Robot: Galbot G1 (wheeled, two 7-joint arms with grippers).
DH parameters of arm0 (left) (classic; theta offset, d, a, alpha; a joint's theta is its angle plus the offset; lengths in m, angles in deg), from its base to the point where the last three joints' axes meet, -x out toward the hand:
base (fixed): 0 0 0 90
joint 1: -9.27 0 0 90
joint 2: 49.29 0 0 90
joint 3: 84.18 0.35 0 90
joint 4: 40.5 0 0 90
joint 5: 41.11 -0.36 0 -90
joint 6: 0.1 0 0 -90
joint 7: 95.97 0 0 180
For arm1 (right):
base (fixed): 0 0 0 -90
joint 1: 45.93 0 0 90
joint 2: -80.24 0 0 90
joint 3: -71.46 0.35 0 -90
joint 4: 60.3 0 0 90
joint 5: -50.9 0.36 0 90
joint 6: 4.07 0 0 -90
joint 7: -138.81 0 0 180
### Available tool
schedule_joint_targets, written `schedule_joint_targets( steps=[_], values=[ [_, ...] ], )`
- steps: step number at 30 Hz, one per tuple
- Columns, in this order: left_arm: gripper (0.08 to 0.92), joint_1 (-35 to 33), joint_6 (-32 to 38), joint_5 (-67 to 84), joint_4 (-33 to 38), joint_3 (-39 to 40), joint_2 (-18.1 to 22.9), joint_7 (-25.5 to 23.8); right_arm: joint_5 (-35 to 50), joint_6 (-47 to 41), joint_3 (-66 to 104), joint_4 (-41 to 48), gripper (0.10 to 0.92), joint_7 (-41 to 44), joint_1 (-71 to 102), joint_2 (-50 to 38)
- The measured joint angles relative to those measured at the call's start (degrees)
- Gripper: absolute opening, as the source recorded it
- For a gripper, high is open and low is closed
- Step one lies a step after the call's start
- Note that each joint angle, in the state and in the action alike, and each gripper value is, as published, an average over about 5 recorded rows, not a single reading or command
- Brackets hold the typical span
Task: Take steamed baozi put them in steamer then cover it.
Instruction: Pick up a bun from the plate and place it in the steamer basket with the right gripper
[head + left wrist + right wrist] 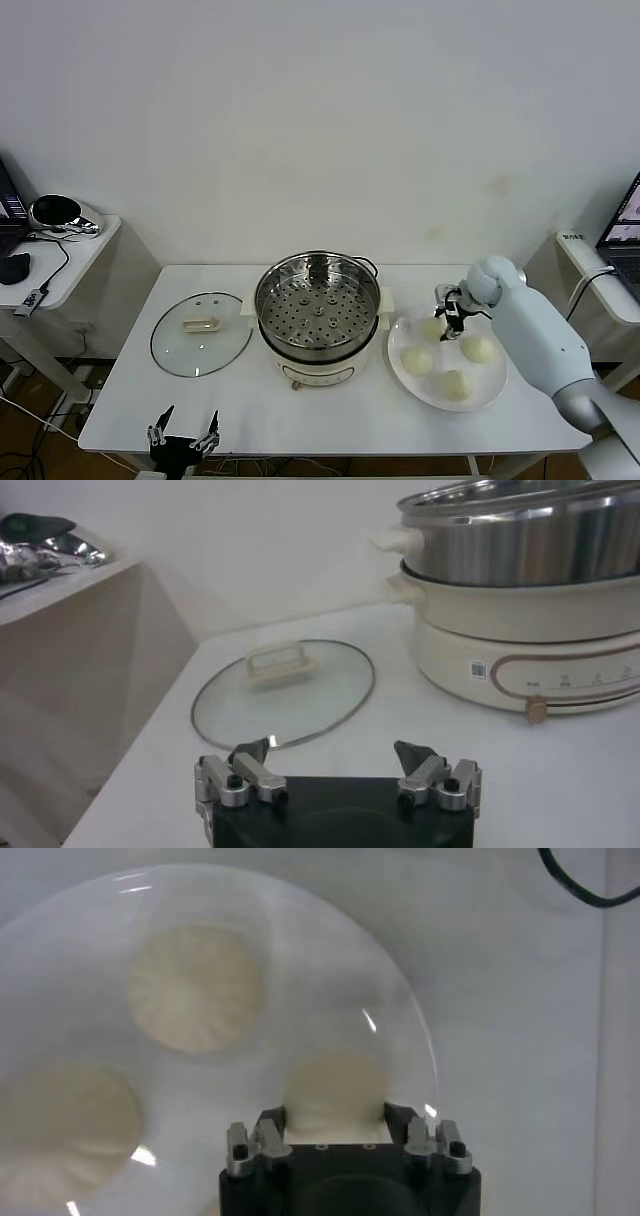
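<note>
Right hand [450, 322]: we see it down over the white plate [494, 384], clenched on the bun [433, 327] at the plate's 11 o'clock edge; in the right wrist view its fingers [270, 1132] press both sides of that bun [338, 1086].
Left hand [183, 432]: we find it parked low at the worktop's 7 o'clock edge, released, fingers spread with nothing between them; the left wrist view shows the same wide gap [337, 770].
Buns: we count four cream-white ones, all on the plate. Besides the gripped one, one [479, 348] lies at the plate's 2 o'clock, one [417, 360] at 9 o'clock and one [456, 384] at 5 o'clock. Two of them [195, 988] [62, 1133] show pleated tops in the right wrist view.
Steamer [318, 318]: it stands at the middle of the worktop [260, 405], a shiny steel pot on a cream base with side handles, uncovered. We see its perforated tray [318, 308] bare.
Plate: at 3 o'clock of the steamer, just beside its base.
Glass lid [201, 333]: it lies flat on the worktop at 9 o'clock of the steamer, just beside it, with its cream knob [200, 324] upward; the left wrist view shows it [283, 692] lying ahead of the left hand.
Side shelf [70, 262]: at the far 9 o'clock, apart from the worktop, carrying cables and a shiny dark object we cannot identify.
</note>
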Motion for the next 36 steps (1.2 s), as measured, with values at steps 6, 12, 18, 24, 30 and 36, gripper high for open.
schedule_joint_targets(
  steps=[6,12,18,24,30,36],
  values=[
    [0.823,0.6,0.0,0.0,-0.1,0.4,-0.3,0.0,4.0,-1.2,-2.3,-2.3,0.589,1.2,-2.3,-2.3],
    [0.823,1.3,0.0,0.2,0.1,0.8,-0.7,0.0,10.7,-3.1,-7.5,-5.3,0.594,3.0,-8.2,-4.8],
    [0.823,1.8,0.0,0.7,0.5,0.8,-1.2,0.1,18.6,-4.6,-15.3,-5.9,0.594,4.7,-18.4,-4.8],
    [0.823,2.4,0.1,1.3,0.9,0.5,-1.1,0.2,25.3,-5.0,-23.2,-2.8,0.594,6.4,-29.0,-0.9],
    [0.823,2.9,0.1,2.0,1.3,-0.2,-1.1,0.4,30.7,-3.2,-28.5,3.0,0.592,7.7,-37.3,5.6],
    [0.823,2.8,0.0,2.6,1.6,-0.4,-0.9,0.5,35.4,7.3,-32.1,9.6,0.595,8.4,-41.6,11.7]
  ],
)
